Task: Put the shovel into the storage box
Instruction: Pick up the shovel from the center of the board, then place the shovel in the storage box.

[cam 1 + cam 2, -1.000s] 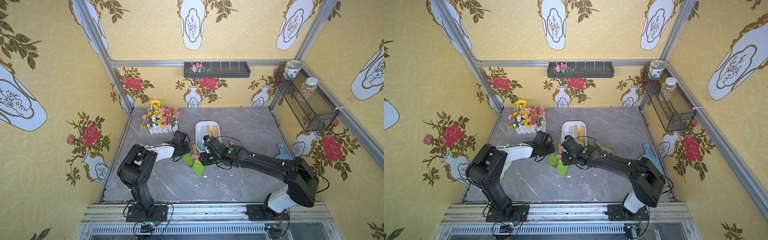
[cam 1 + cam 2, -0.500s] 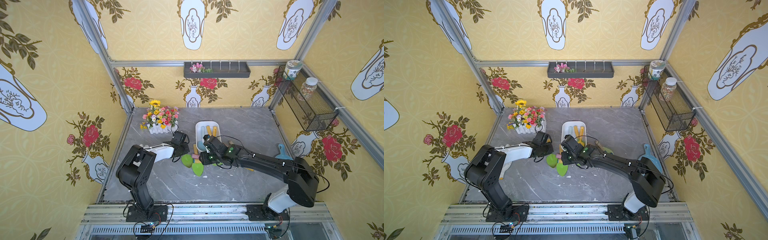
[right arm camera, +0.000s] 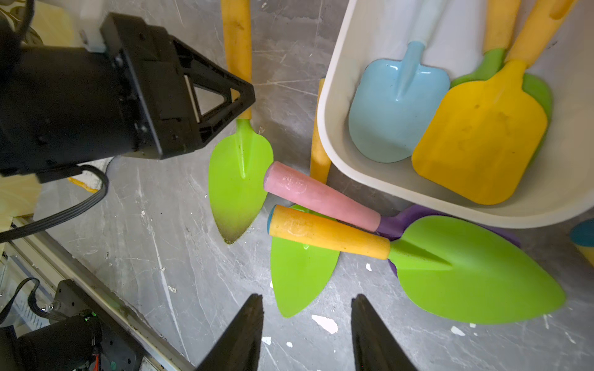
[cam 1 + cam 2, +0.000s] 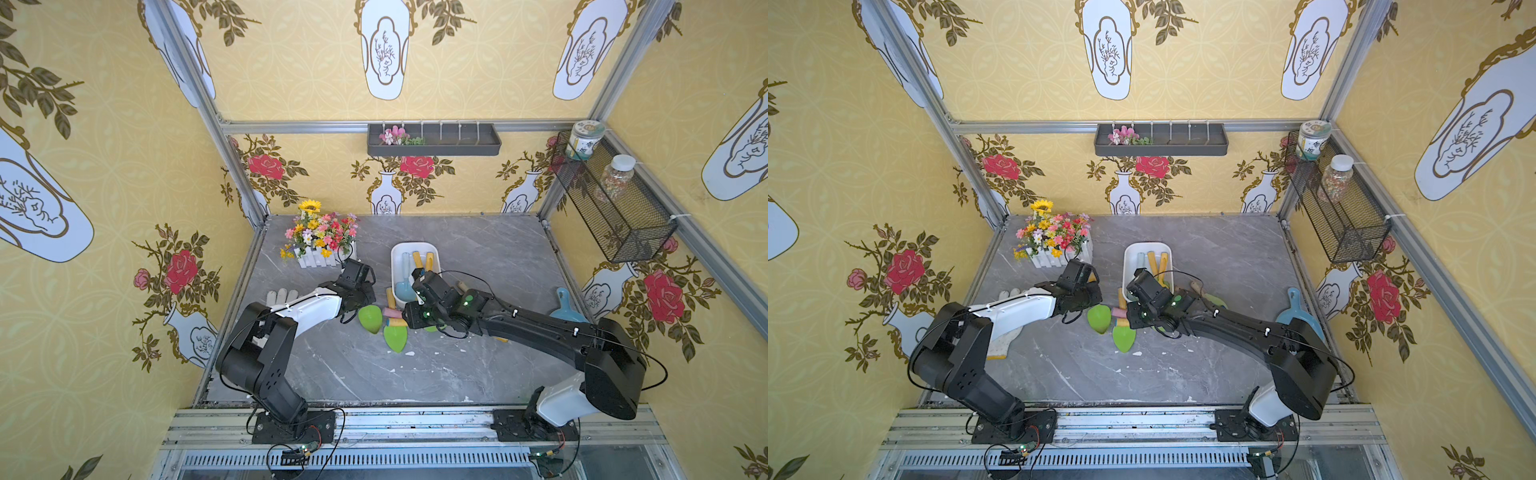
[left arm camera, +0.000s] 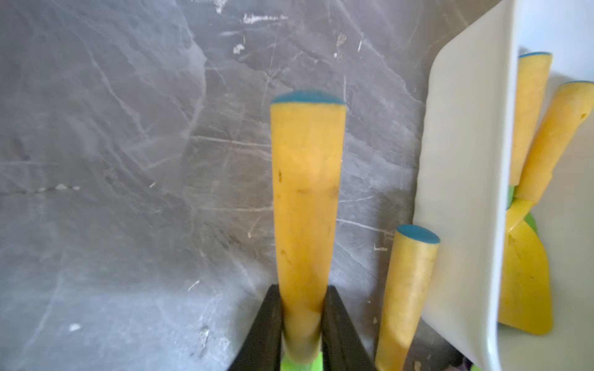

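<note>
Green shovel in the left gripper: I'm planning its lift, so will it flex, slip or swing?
The shovel looks like moulded plastic, so probably stiff and light. The left gripper pinches its tapered handle near the blade, so it might slide slightly or pivot.

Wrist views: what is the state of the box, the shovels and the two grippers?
storage box, upright, holding shovels.
green shovel, gripped at its handle, blade on the table, outside the box.
left gripper, shut on the green shovel.
right gripper, open, empty.
blue shovel, inside the box.
yellow shovel, inside the box.
pink-handled shovel, on the table, outside.
</note>
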Motion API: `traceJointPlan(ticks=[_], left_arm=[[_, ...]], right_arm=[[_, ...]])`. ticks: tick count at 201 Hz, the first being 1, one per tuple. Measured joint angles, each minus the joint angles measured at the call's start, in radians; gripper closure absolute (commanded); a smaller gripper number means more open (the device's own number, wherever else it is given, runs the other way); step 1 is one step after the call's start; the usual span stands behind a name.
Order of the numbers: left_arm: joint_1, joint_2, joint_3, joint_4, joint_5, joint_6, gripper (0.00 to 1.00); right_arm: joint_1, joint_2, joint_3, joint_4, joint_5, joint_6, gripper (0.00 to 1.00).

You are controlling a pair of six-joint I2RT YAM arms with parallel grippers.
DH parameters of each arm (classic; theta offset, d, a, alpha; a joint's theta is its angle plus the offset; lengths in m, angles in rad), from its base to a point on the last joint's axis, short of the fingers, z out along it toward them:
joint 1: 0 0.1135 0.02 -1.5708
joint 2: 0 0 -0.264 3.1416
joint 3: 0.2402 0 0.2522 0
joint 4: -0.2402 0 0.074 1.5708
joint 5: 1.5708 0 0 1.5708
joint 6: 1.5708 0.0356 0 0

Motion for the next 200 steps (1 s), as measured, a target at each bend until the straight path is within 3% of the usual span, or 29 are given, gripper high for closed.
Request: traceJointPlan(ticks=[103,200], left_arm=[[-0.021,-0.12,0.134,-0.101,0.04,0.045,0.99],[-0.1,0.111,0.446,-0.119,0.073,0.084,0.98]], right_arm=[[-0.055,-0.081,-0.026,-0.002,-0.008,0.001,0.51],[-0.109,-0.217,-0.113,-0.026,-0.023,0.027,0.5]])
